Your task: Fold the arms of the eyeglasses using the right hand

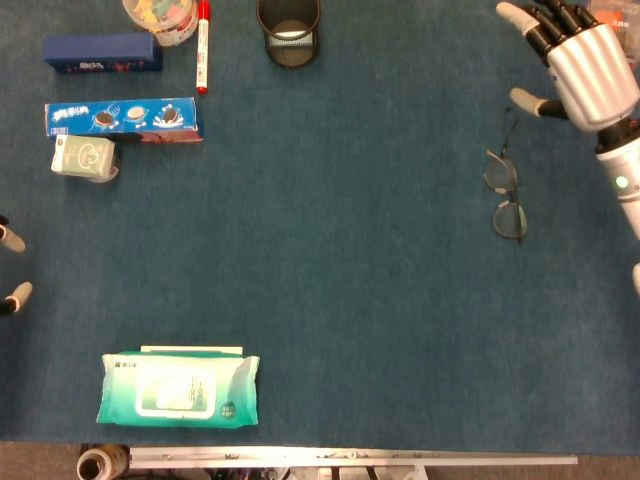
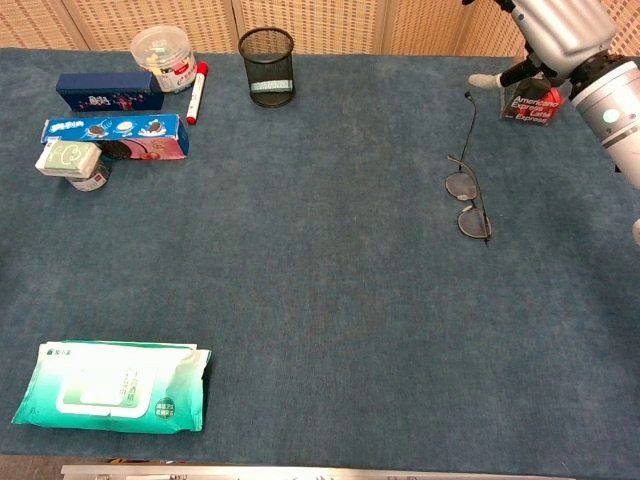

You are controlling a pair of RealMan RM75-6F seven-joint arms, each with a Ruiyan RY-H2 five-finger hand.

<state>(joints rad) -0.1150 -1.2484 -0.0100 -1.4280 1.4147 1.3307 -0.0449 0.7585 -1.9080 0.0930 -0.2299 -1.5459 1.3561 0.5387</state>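
Note:
The thin-rimmed eyeglasses lie on the blue cloth at the right, lenses toward me, with one arm stretched straight toward the back. My right hand hovers above and to the right of that arm's far tip, fingers spread and holding nothing. Only two fingertips of my left hand show at the left edge of the head view, apart and holding nothing.
At the back stand a black mesh cup, a red marker, a clear tub and a dark blue box. A cookie box and a small carton lie left. A wet-wipes pack is front left. A red-printed box sits behind the right hand.

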